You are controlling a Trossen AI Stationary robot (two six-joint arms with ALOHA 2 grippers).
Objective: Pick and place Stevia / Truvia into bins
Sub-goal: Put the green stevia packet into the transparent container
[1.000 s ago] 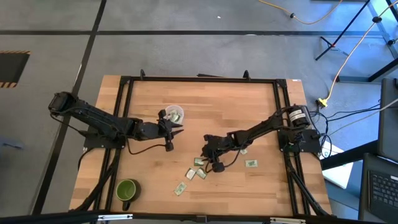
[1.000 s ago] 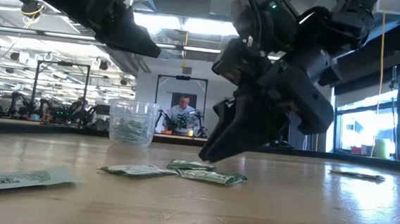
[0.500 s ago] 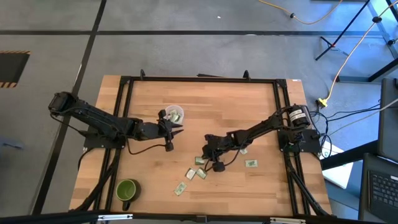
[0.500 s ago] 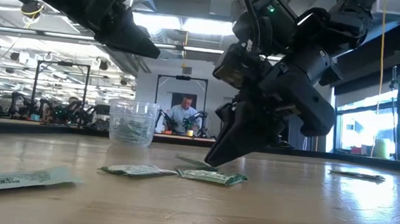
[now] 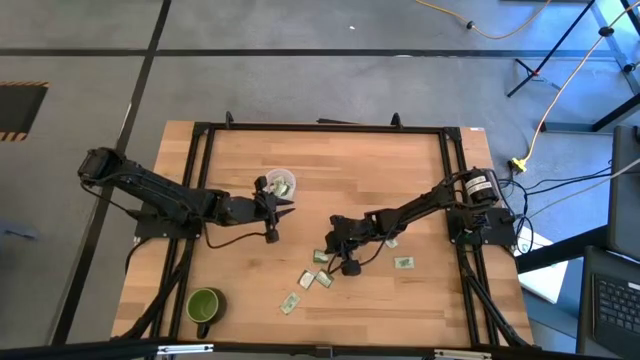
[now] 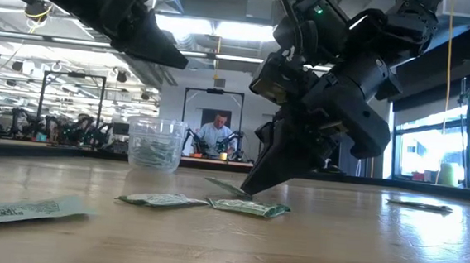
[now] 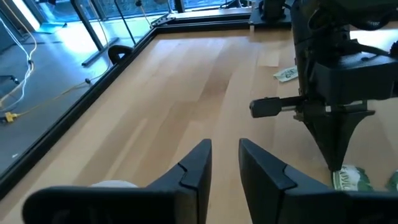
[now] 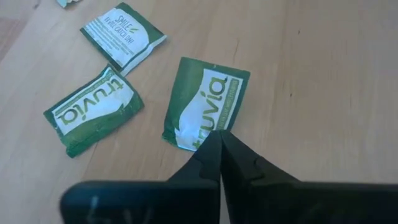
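Pale wooden tabletop (image 5: 420, 300) carries scattered sachets. Right gripper (image 8: 219, 138), jaws pinched together on one edge of a green-and-white paper Truvia sachet (image 8: 205, 102), sits well right of the clear plastic cup (image 5: 281, 184); the sachet's long axis runs away from the fingertips. Left gripper (image 7: 224, 149), jaws slightly apart, hovers beside that cup.

Lighting: ceiling strips (image 6: 225, 30) are glaring overhead; daylight is entering through windows (image 6: 433, 145), washing the wooden table (image 5: 330, 170) evenly. Shadows: faint, soft. Focus: the near sachet (image 6: 22, 208) is blurring; arms are showing as dark silhouettes.
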